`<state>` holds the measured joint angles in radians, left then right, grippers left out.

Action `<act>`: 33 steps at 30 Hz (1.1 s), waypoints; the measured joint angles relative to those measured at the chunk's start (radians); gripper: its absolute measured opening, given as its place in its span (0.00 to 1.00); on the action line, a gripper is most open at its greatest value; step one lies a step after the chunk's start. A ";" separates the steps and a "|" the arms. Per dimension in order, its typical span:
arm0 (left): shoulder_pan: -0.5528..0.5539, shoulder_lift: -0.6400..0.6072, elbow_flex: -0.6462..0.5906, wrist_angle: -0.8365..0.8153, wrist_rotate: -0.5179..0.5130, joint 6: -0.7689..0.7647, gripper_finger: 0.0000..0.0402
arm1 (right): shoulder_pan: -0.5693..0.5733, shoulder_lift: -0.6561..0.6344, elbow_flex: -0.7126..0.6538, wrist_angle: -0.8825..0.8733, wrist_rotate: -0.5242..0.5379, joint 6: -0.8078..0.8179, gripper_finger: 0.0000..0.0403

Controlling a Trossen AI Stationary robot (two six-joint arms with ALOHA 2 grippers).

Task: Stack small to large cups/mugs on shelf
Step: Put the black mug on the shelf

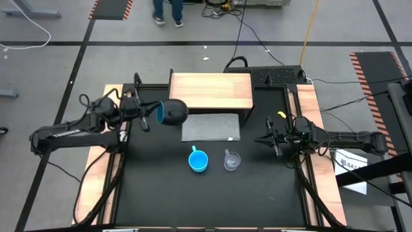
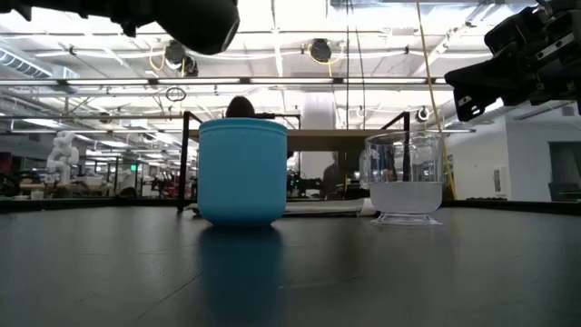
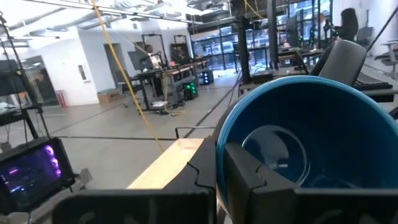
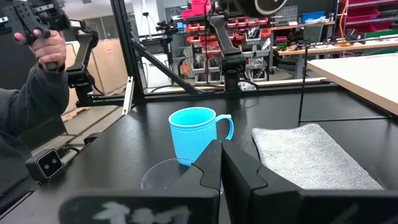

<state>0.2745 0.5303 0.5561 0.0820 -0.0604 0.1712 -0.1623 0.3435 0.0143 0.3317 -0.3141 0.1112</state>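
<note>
Left gripper [image 1: 149, 116] clamped on navy mug [image 1: 172, 112] rim, mug sideways in air beside shelf [image 1: 211, 91]. Best: turn upright before setting down. Right gripper [image 1: 271, 140] together, waiting near clear cup [image 1: 232, 160].

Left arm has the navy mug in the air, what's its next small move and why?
Probably carry the navy mug a little farther over the shelf and turn it upright: the left gripper holds it tipped sideways beside the shelf's edge, with the wooden top bare.
</note>
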 joint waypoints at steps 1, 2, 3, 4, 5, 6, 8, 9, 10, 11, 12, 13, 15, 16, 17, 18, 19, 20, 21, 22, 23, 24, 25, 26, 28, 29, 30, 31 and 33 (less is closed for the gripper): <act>0.016 0.015 0.015 -0.002 0.012 0.000 0.02 | 0.000 0.000 0.000 0.000 0.000 0.000 0.00; 0.032 0.031 0.028 -0.004 0.018 0.000 0.02 | 0.000 0.000 0.000 0.000 0.000 -0.001 0.00; 0.049 0.046 0.043 -0.008 0.019 -0.001 0.02 | 0.000 0.000 0.000 0.000 0.000 -0.003 0.00; 0.067 0.065 0.059 -0.014 0.019 -0.001 0.02 | 0.000 0.000 0.000 0.000 0.000 -0.007 0.00; 0.084 0.083 0.076 -0.016 0.020 0.002 0.02 | 0.000 0.000 0.000 0.000 0.000 -0.012 0.00; 0.102 0.102 0.094 -0.020 0.025 0.005 0.02 | 0.000 0.000 0.000 0.000 0.000 -0.016 0.00; 0.140 0.140 0.132 -0.023 0.043 0.008 0.02 | 0.000 0.000 0.000 0.000 0.000 -0.018 0.00; 0.160 0.161 0.152 -0.025 0.058 0.009 0.02 | 0.000 0.000 0.000 0.000 0.000 -0.018 0.00; 0.179 0.182 0.171 -0.024 0.074 0.011 0.02 | 0.000 0.000 0.000 0.000 0.000 -0.018 0.00; 0.199 0.202 0.191 -0.026 0.092 0.012 0.02 | 0.000 0.000 0.000 0.000 0.000 -0.018 0.00; 0.218 0.223 0.214 -0.032 0.112 0.015 0.02 | 0.000 0.000 0.000 0.000 0.000 -0.018 0.00; 0.238 0.244 0.236 -0.036 0.128 0.013 0.02 | 0.000 0.000 0.000 0.000 0.000 -0.018 0.00; 0.275 0.283 0.279 -0.038 0.159 0.010 0.02 | 0.000 0.000 0.000 0.000 0.000 -0.018 0.00; 0.293 0.303 0.302 -0.044 0.169 0.008 0.02 | 0.000 0.000 0.000 0.000 0.000 -0.018 0.00; 0.310 0.323 0.324 -0.049 0.177 0.005 0.02 | 0.000 0.000 0.000 0.000 0.000 -0.018 0.00; 0.328 0.345 0.343 -0.050 0.184 0.003 0.02 | 0.000 0.000 0.000 0.000 0.000 -0.018 0.00; 0.347 0.366 0.361 -0.051 0.194 0.000 0.02 | 0.000 0.000 0.000 0.000 0.000 -0.018 0.00; 0.365 0.386 0.376 -0.053 0.205 -0.007 0.02 | 0.000 0.000 0.000 0.000 0.000 -0.018 0.00; 0.384 0.406 0.391 -0.058 0.217 -0.015 0.02 | 0.000 0.000 0.000 0.000 0.000 -0.018 0.00; 0.401 0.425 0.407 -0.062 0.234 -0.019 0.02 | 0.000 0.000 0.000 0.000 0.000 -0.018 0.00; 0.416 0.444 0.424 -0.065 0.249 -0.028 0.02 | 0.000 0.000 0.000 0.000 0.000 -0.018 0.00; 0.430 0.462 0.443 -0.071 0.262 -0.039 0.02 | 0.000 0.000 0.000 -0.001 0.000 -0.018 0.00; 0.444 0.482 0.465 -0.084 0.278 -0.047 0.02 | 0.000 0.000 0.000 -0.001 0.000 -0.018 0.00; 0.456 0.499 0.487 -0.102 0.295 -0.052 0.02 | 0.000 0.000 0.000 -0.001 0.000 -0.018 0.00; 0.477 0.537 0.539 -0.168 0.319 -0.052 0.02 | 0.000 0.000 0.000 -0.002 0.000 -0.014 0.00; 0.483 0.556 0.563 -0.202 0.323 -0.049 0.02 | 0.000 0.000 0.000 -0.002 0.000 -0.009 0.00; 0.486 0.576 0.590 -0.236 0.324 -0.045 0.02 | 0.000 0.000 0.000 -0.002 0.000 -0.004 0.00; 0.488 0.594 0.616 -0.265 0.324 -0.039 0.02 | 0.000 0.000 0.000 -0.002 0.000 -0.002 0.00; 0.492 0.625 0.665 -0.307 0.322 -0.025 0.02 | 0.000 0.000 0.000 -0.002 0.000 -0.002 0.00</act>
<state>0.7663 1.1553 1.2206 -0.2251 0.2616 0.1463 -0.1623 0.3435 0.0145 0.3298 -0.3141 0.1095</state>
